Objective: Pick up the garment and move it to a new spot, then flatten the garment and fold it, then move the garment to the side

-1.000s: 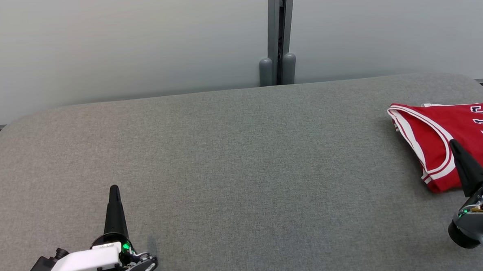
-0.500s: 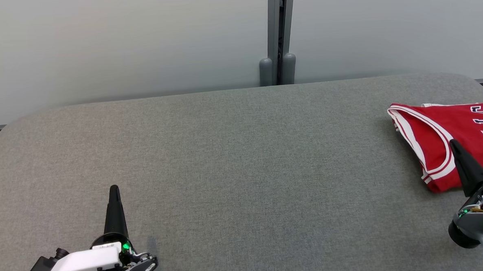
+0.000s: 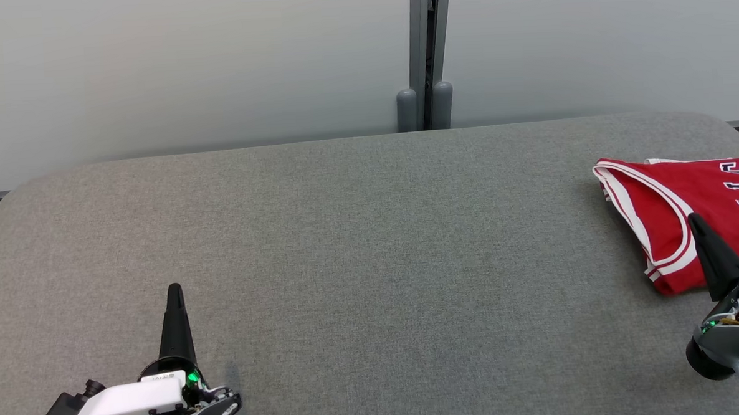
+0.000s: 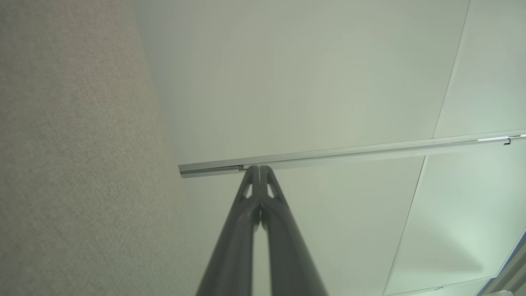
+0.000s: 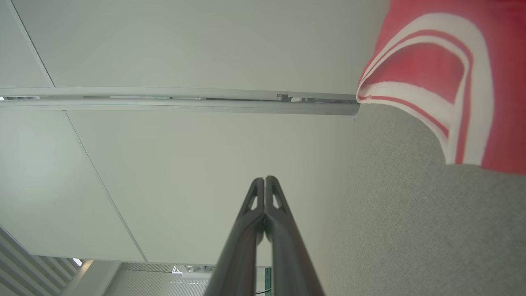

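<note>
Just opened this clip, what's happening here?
Nothing is being handled right now. A red jersey with white trim lies at the right end of the grey padded table, seemingly folded. The right end effector is shut beside it, gripping nothing. The left end effector is shut too, low on the left over the table. This could be the very start or the finish.

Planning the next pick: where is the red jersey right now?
In the head view the red jersey lies at the right end of the grey table, cut off by the picture's edge, just beyond the right gripper.
</note>
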Motion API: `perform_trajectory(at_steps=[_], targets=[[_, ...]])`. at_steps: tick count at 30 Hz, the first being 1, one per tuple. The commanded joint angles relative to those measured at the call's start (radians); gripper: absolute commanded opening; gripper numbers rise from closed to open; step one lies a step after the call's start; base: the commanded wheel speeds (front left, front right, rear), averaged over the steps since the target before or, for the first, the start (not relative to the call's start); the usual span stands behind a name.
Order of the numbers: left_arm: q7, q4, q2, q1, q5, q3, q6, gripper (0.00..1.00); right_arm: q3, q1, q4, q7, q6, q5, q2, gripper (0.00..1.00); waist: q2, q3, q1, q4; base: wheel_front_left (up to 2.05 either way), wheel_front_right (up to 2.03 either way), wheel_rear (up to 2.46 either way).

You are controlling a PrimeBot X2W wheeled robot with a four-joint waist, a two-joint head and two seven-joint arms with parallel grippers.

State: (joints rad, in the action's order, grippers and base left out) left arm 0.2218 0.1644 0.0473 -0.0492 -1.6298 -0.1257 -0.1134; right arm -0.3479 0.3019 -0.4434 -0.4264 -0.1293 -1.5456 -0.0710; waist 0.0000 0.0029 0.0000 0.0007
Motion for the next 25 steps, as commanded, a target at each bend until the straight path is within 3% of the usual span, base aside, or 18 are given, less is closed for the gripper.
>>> perform_trajectory(at_steps=[1,25], targets=[[0.002,0.0,0.002,-0.018,-0.003,0.004,-0.006,0.0,0.0,0.003,-0.005,0.003,-0.003,-0.003,-0.008,0.0,0.0,0.0,0.0,0.0,0.0,0.0,0.0],[0.002,0.0,0.002,-0.018,-0.003,0.004,-0.006,0.0,0.002,0.002,-0.005,0.003,-0.003,-0.004,-0.009,0.0,0.0,0.0,0.0,0.0,0.0,0.0,0.0]])
